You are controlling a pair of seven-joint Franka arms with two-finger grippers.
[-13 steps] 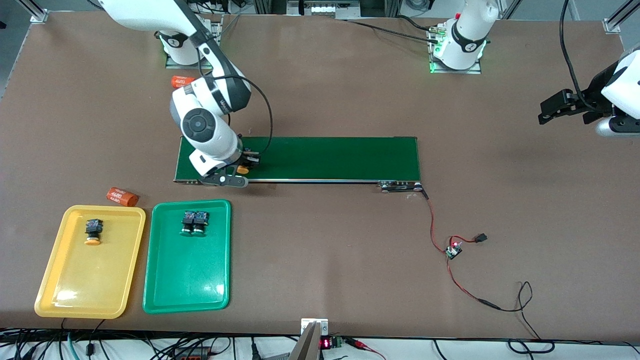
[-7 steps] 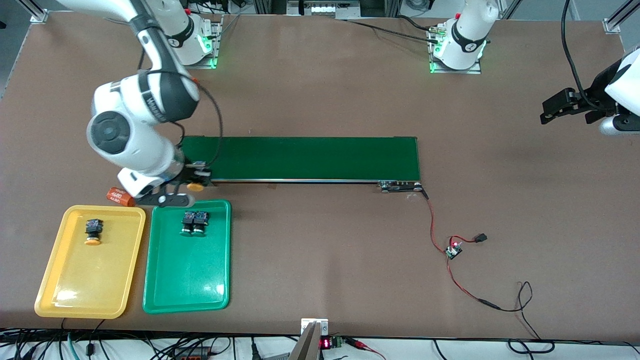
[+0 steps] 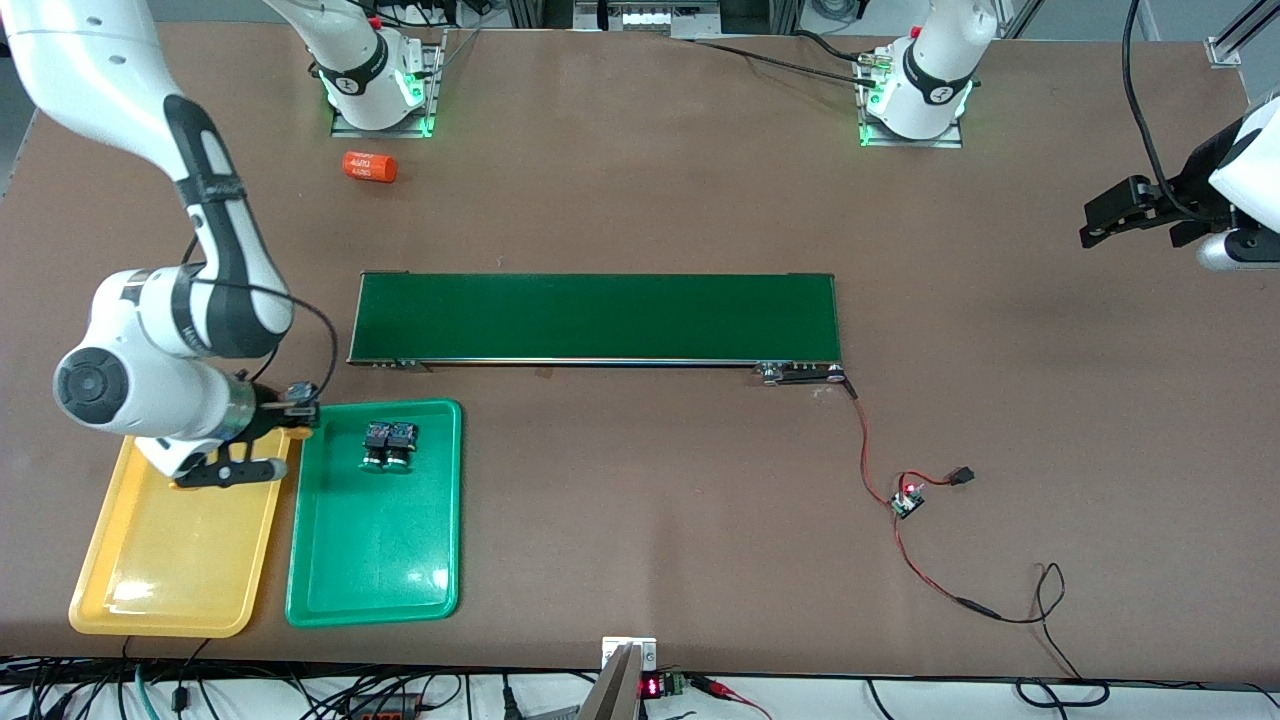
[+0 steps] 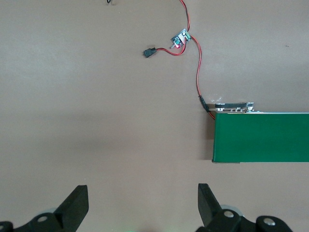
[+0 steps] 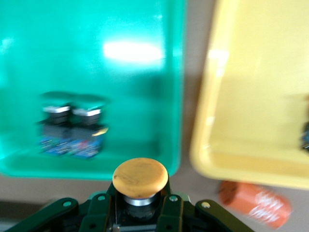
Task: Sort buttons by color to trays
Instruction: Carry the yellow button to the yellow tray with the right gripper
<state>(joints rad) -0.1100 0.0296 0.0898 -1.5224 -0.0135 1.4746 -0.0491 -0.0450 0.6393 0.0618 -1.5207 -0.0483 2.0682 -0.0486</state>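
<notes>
My right gripper (image 3: 268,438) hangs over the corner of the yellow tray (image 3: 160,580) that lies toward the belt, beside the green tray (image 3: 375,560). It is shut on a button with a yellow-orange cap (image 5: 140,176), gripped by its dark body between the fingers. Two green-capped buttons (image 3: 388,446) lie side by side in the green tray (image 5: 96,29). Another yellow-capped button lies in the yellow tray (image 5: 251,96), mostly hidden under my right hand; only a sliver of its cap (image 3: 185,483) shows. My left gripper (image 4: 142,203) waits open over bare table at the left arm's end (image 3: 1100,225).
The long dark-green belt (image 3: 600,317) crosses the middle of the table. A small circuit board on red wires (image 3: 907,500) lies nearer the camera than the belt's end. One orange cylinder (image 3: 370,166) lies by the right arm's base, another (image 5: 256,205) beside the yellow tray.
My right arm has carried the yellow-capped button off the belt's end and across to the yellow tray's corner. The left arm has stayed put.
</notes>
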